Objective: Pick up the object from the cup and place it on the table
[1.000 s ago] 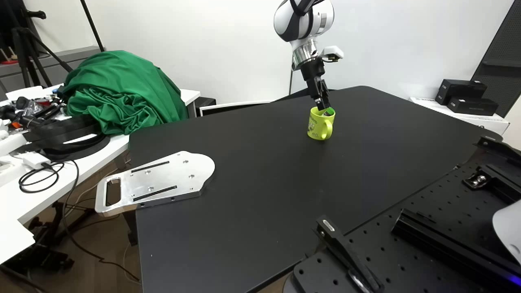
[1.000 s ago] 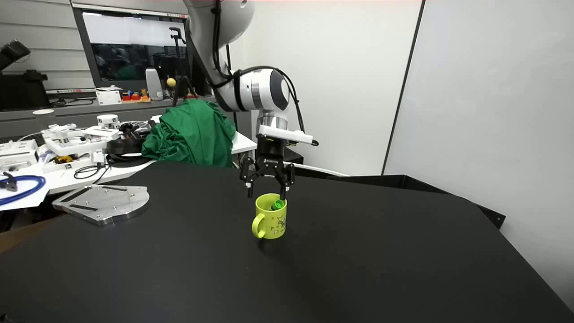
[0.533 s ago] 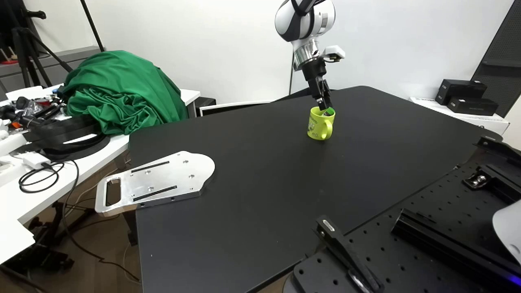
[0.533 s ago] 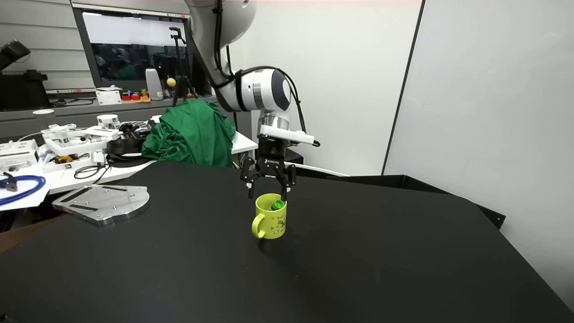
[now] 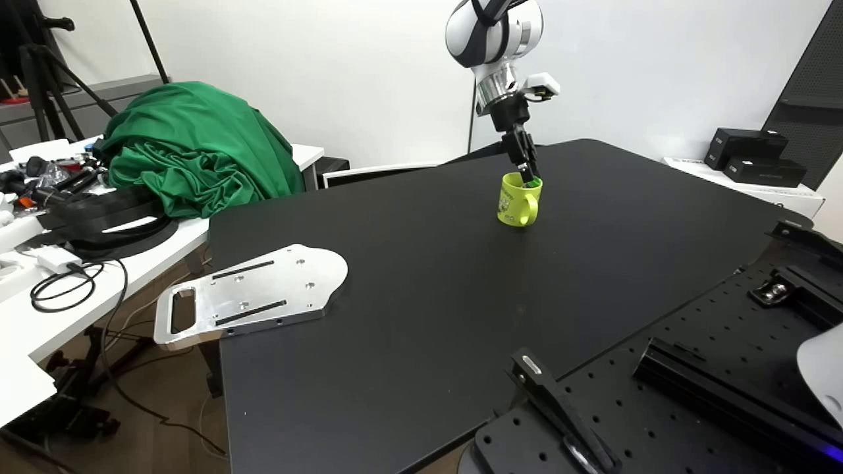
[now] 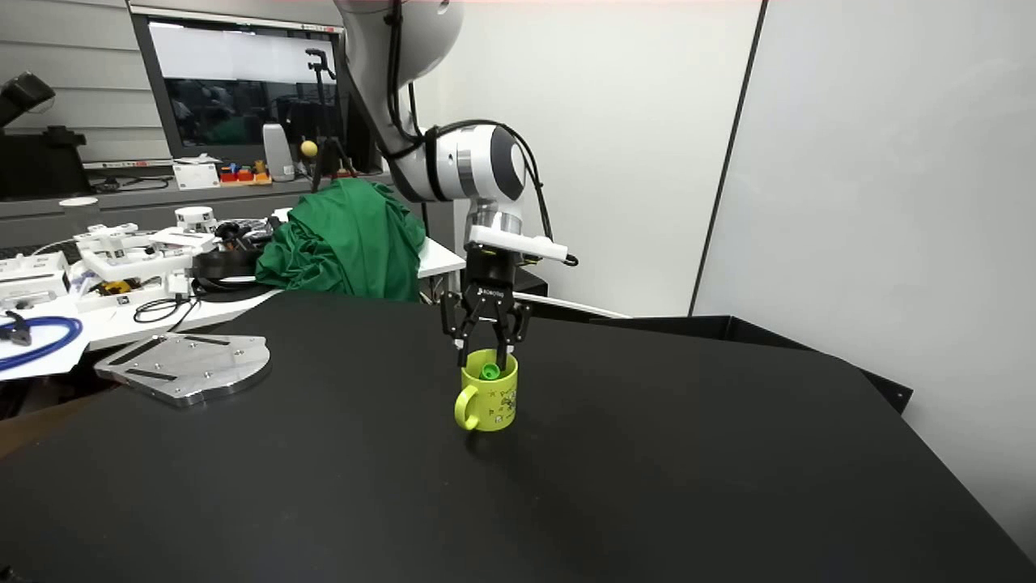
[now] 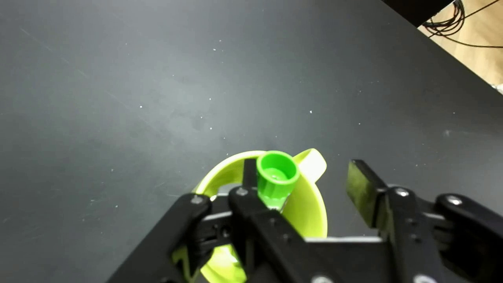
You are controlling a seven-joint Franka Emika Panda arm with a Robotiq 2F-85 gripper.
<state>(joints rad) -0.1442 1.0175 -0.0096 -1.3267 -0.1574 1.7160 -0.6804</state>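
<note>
One gripper, jaws apart, hangs at the cup, perhaps touching the object inside.

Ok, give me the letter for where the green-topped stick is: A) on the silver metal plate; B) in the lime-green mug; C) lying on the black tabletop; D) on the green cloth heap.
B: in an exterior view, the round end of the green-topped stick shows within the rim of the lime-green mug.
</note>
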